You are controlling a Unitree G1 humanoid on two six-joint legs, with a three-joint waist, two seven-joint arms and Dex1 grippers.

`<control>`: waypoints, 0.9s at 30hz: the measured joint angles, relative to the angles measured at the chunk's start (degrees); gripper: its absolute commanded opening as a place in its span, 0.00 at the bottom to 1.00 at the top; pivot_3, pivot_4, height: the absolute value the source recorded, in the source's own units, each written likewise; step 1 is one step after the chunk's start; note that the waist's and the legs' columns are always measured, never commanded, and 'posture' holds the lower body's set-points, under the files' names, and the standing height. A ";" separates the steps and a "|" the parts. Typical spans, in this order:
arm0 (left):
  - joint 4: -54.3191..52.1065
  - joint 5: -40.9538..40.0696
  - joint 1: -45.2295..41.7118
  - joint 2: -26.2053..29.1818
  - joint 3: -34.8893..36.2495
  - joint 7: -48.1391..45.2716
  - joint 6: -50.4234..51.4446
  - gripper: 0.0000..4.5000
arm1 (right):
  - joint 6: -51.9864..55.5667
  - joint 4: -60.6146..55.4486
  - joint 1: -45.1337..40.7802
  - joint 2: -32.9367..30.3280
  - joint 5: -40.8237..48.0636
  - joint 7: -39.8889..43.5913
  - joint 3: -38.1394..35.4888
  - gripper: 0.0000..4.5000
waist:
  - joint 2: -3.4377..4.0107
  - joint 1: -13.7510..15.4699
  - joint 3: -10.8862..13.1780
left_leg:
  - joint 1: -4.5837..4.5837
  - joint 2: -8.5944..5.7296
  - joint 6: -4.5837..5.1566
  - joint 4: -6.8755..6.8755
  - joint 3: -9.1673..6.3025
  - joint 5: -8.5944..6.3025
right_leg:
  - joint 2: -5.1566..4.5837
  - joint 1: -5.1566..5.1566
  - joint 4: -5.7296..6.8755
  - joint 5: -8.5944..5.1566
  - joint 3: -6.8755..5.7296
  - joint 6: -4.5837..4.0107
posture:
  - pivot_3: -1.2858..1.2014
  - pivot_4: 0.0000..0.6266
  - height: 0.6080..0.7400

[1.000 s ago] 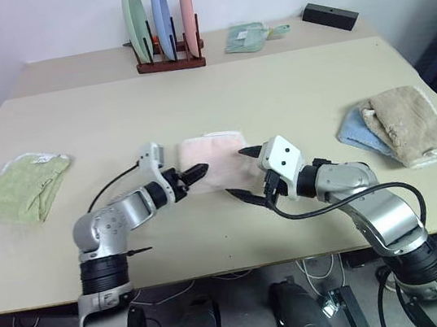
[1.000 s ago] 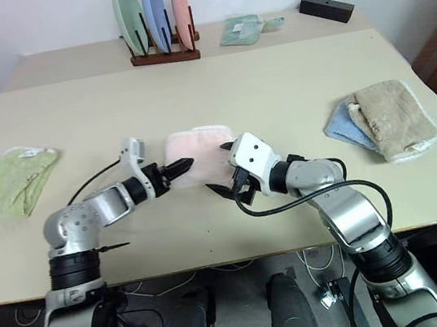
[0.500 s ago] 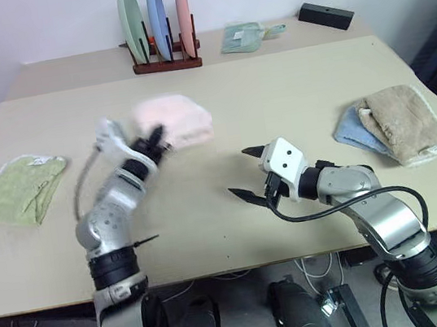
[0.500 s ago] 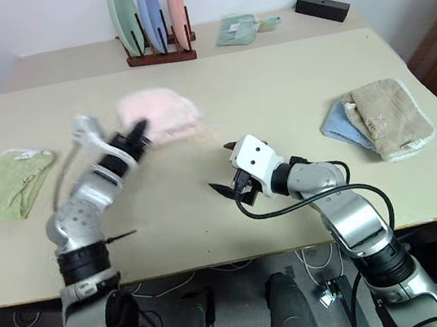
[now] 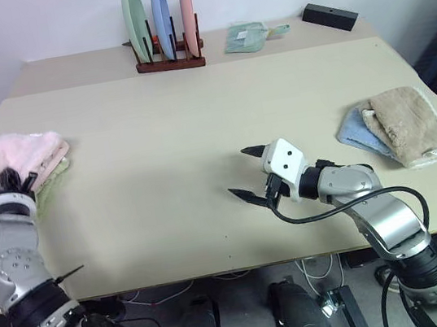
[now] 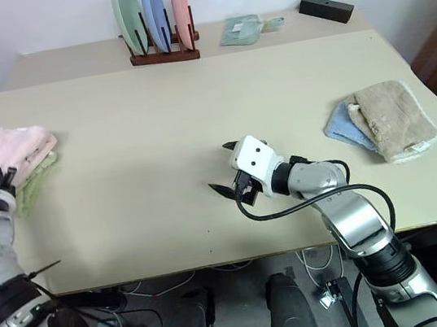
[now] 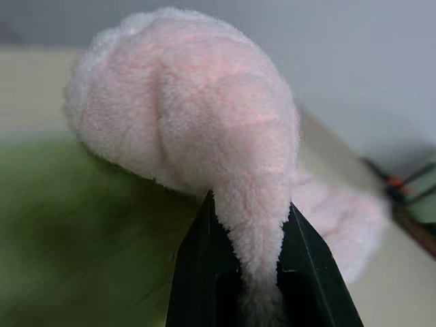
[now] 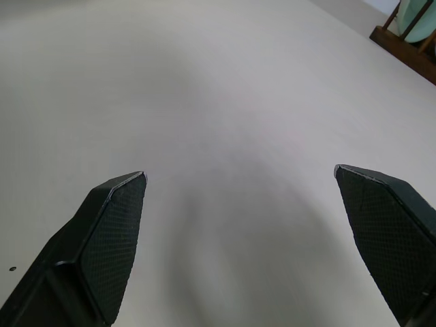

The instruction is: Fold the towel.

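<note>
Left gripper (image 7: 246,272) pinches a fold of the towel (image 5: 13,155), its two black fingers (image 7: 197,266) pressed against either side of the pink fluff, seen close in the left wrist view. From the head camera, the towel sits bunched at about nine o'clock on the table (image 5: 196,126), directly over the light green cloth (image 5: 50,179), whose edge peeks out beneath it on the side toward the table's middle. The pink bundle rises just beyond the fingertips, away from the robot, and whether it rests on the green cloth or hangs just above it cannot be told.

The left arm reaches out to the table's left edge, forearm upright and the wrist turned so the gripper points roughly level toward the cloths.

The right gripper (image 5: 248,174) hovers near the table's centre, at about five o'clock from the middle, jaws spread wide and empty over bare tabletop, well apart from the towel. Its forearm runs back toward four o'clock, elbow bent, near the beige and blue cloths (image 5: 398,127) at three o'clock.
</note>
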 measured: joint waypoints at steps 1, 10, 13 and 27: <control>-0.13 -0.66 0.77 -0.86 0.37 0.32 -0.03 0.35 | -0.19 0.20 0.00 0.00 -0.06 0.11 0.03 1.00 | 0.00 -0.01 0.00 | 0.00 0.00 0.00 -0.01 0.00 0.00 | 0.00 -0.01 0.00 0.00 0.00 0.00 | 0.52 0.24 1.00; -4.05 -2.18 2.93 -2.41 0.83 5.71 -2.54 1.00 | -1.69 1.28 -0.02 -1.09 -0.09 1.60 0.10 1.00 | -0.02 -0.09 0.00 | 0.01 0.00 -0.01 -0.01 -0.01 0.00 | 0.00 -0.01 0.01 0.00 -0.01 -0.01 | 0.52 0.24 1.00; -4.76 -0.79 3.81 -0.28 1.66 7.24 -5.82 1.00 | -2.44 2.67 -0.06 -1.84 -0.07 2.25 -0.35 1.00 | -0.04 -0.26 -0.01 | 0.02 0.02 0.00 -0.04 -0.01 0.00 | 0.02 -0.02 0.02 0.00 -0.01 -0.01 | 0.52 0.24 1.00; -22.16 12.15 12.41 12.04 -34.71 -18.88 -4.27 1.00 | -5.96 15.45 0.19 -2.44 2.02 -2.90 -14.24 1.00 | -0.03 0.17 0.00 | 0.02 0.01 -0.01 -0.09 0.13 0.00 | -0.01 -0.02 -0.04 -0.03 0.08 -0.11 | 0.52 0.24 1.00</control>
